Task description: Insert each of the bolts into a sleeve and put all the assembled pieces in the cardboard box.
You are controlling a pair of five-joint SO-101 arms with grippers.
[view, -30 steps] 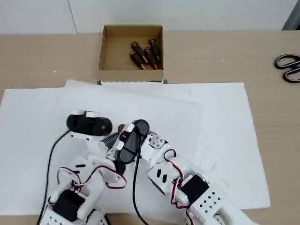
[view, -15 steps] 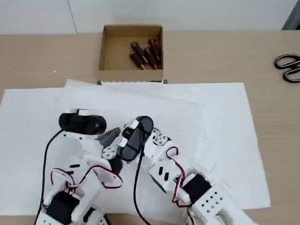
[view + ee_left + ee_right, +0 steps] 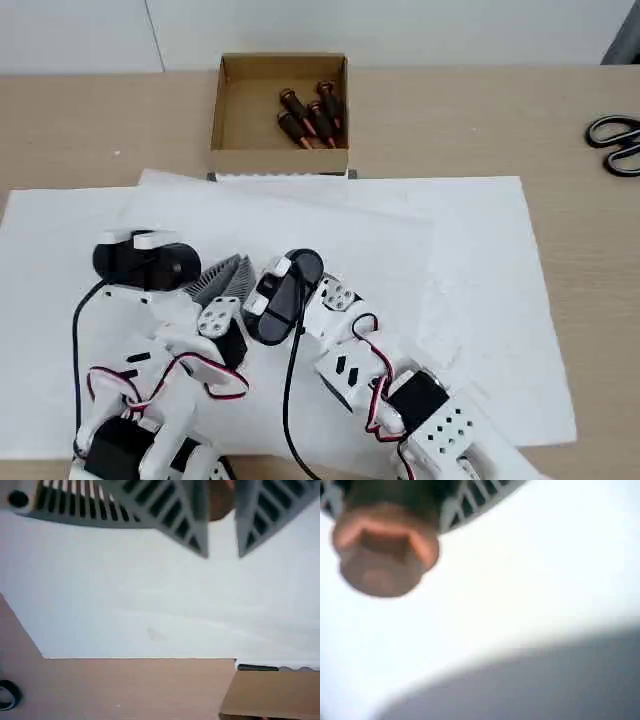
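The right gripper (image 3: 390,500) appears clamped on the bolt (image 3: 385,555) — light, rigid, likely slippery; best held mid-shank. The left gripper (image 3: 222,554) stands apart, with the cardboard box (image 3: 280,160) at 12 o'clock.

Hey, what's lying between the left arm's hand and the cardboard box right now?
In the high view, only bare white paper lies between the left hand and the cardboard box; nothing rests on that stretch.

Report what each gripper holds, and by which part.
The right gripper holds a brown hex-headed bolt by its dark sleeved end, with the head sticking free. Whether the left gripper grips the brown thing at it cannot be told.
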